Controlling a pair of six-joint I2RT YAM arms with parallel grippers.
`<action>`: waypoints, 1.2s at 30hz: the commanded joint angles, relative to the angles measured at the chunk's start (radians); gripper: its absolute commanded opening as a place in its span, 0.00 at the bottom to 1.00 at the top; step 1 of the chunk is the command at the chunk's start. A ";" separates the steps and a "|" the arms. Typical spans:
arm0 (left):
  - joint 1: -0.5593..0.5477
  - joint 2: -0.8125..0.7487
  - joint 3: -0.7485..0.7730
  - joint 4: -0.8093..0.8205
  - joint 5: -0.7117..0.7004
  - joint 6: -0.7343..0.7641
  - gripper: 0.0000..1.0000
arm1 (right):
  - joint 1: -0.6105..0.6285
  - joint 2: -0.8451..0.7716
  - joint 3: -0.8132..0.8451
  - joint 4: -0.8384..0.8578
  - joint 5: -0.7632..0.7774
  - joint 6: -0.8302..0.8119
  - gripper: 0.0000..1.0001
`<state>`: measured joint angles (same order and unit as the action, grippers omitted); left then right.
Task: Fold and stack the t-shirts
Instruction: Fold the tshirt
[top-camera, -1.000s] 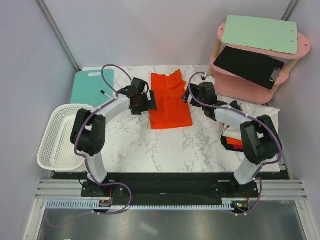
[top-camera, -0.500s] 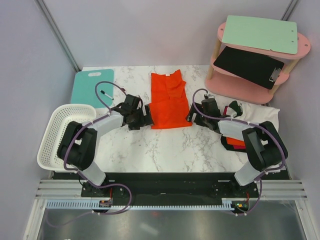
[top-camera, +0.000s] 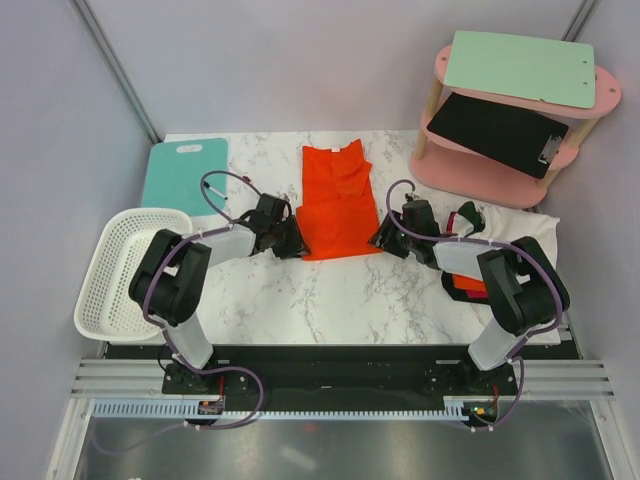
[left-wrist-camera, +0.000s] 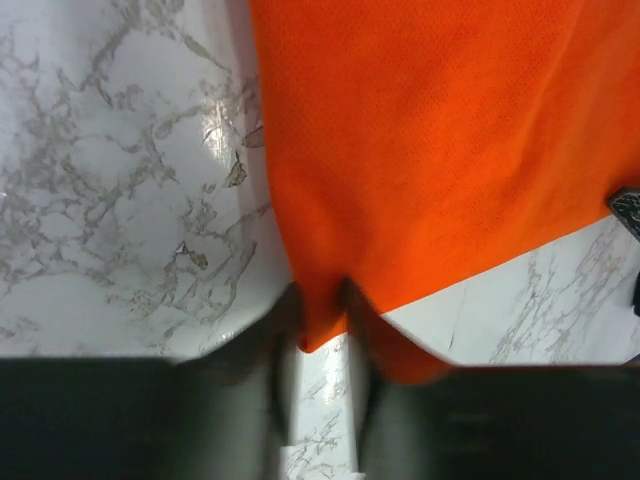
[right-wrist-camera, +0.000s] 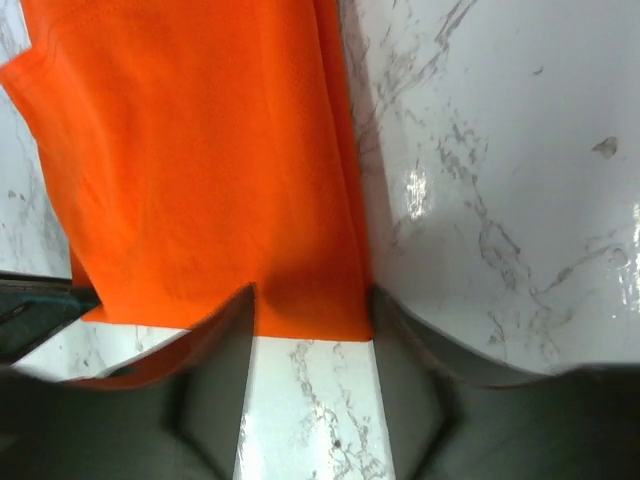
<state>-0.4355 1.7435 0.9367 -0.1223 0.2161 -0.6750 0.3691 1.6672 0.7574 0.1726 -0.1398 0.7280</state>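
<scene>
Fold step in hand. The shirt (top-camera: 338, 205) lies flat on the counter (top-camera: 330, 290), partly folded lengthwise. The left pincer (left-wrist-camera: 320, 322), narrow, straddles the near-left hem corner. The right pincer (right-wrist-camera: 310, 300), wider, straddles the near-right corner. Judged next: pinch both corners, lift evenly, carry the hem toward the collar.

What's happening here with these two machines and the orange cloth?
A robot is working on an orange t-shirt that lies partly folded on the marble table. Its left gripper sits at the shirt's near left corner and its right gripper at the near right corner, fingers either side of the hem. Nothing is lifted yet.
</scene>
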 joint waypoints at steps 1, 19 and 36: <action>-0.008 0.028 0.013 0.041 0.025 -0.012 0.12 | 0.004 0.014 -0.049 0.036 -0.082 0.059 0.35; -0.077 -0.369 -0.202 -0.146 0.098 -0.054 0.02 | 0.100 -0.377 -0.251 -0.168 -0.167 -0.006 0.00; -0.059 -0.231 0.342 -0.418 -0.014 0.077 0.02 | 0.111 -0.411 0.146 -0.315 0.120 -0.162 0.00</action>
<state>-0.5106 1.4685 1.1320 -0.4931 0.2520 -0.6678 0.4824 1.1812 0.7670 -0.1505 -0.1127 0.6281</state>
